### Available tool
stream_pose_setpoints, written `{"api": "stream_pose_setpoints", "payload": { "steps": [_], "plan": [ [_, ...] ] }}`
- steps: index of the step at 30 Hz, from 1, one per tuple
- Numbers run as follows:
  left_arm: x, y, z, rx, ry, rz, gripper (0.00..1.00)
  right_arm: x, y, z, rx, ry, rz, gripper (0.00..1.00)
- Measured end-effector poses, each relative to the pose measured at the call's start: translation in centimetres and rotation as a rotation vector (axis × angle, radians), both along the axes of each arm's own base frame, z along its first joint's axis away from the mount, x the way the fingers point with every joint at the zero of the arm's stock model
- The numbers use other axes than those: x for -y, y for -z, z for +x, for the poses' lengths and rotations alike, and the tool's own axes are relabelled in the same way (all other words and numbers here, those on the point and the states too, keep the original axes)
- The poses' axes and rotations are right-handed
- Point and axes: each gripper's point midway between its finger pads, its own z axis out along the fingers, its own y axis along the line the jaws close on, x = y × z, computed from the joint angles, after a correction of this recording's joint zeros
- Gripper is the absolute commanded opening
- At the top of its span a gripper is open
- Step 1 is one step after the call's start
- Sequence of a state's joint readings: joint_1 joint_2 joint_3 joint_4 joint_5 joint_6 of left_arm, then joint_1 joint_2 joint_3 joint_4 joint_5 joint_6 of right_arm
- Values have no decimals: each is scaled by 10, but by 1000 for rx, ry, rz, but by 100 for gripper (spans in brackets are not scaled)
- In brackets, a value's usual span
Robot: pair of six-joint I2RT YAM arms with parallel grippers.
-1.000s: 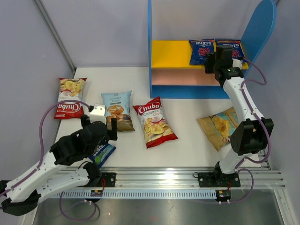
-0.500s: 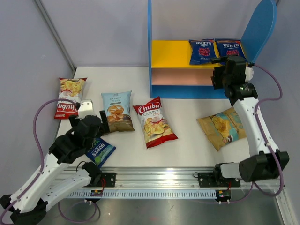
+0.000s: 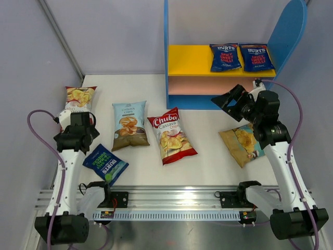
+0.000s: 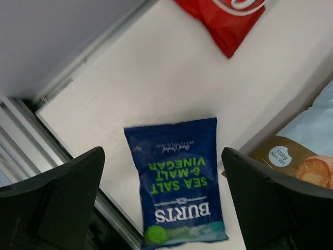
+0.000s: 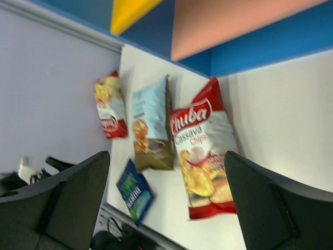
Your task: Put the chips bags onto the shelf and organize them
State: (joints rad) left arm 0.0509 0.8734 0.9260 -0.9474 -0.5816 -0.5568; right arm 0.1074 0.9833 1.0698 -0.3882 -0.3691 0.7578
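The shelf (image 3: pixel 177 88) stands at the back. Two dark blue Burts chips bags (image 3: pixel 225 57) (image 3: pixel 256 56) lie side by side on its yellow board. My right gripper (image 3: pixel 230 101) is open and empty, in front of the shelf's pink board, high above the table. On the table lie a red Chuba bag (image 3: pixel 170 136), a light blue cassava bag (image 3: pixel 129 125), a second Chuba bag (image 3: pixel 78 99) and a blue Burts bag (image 3: pixel 105 164). My left gripper (image 4: pixel 162 156) hangs open and empty above that Burts bag (image 4: pixel 179 187).
A grey side wall (image 3: pixel 31 67) closes the table's left edge, close to my left arm. The metal rail (image 3: pixel 171 200) runs along the near edge. The shelf's tall rounded blue side (image 3: pixel 289 31) rises at the back right.
My right gripper opened, left the second Burts bag on the yellow board and drew back down in front of the shelf. My left arm swung back to the left, uncovering the Burts bag on the table.
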Motion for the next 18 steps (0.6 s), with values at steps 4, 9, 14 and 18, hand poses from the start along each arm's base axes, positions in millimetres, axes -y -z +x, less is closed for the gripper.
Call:
{"api": "stream_pose_setpoints", "payload": {
  "steps": [4,9,14,18],
  "plan": [
    [6,30,-6,-72,-115,-119,99,-2,20,-18,-1,-72,-72,99],
    [12,81,-36,-170,-290,-218,99,-8,24,-27,26,-145,-110,99],
    [19,115,-68,-212,-410,-274,99,-13,36,-28,7,-203,-121,100],
    [23,125,-68,-172,-434,-303,99,-15,44,-32,-1,-227,-124,100]
  ]
}}
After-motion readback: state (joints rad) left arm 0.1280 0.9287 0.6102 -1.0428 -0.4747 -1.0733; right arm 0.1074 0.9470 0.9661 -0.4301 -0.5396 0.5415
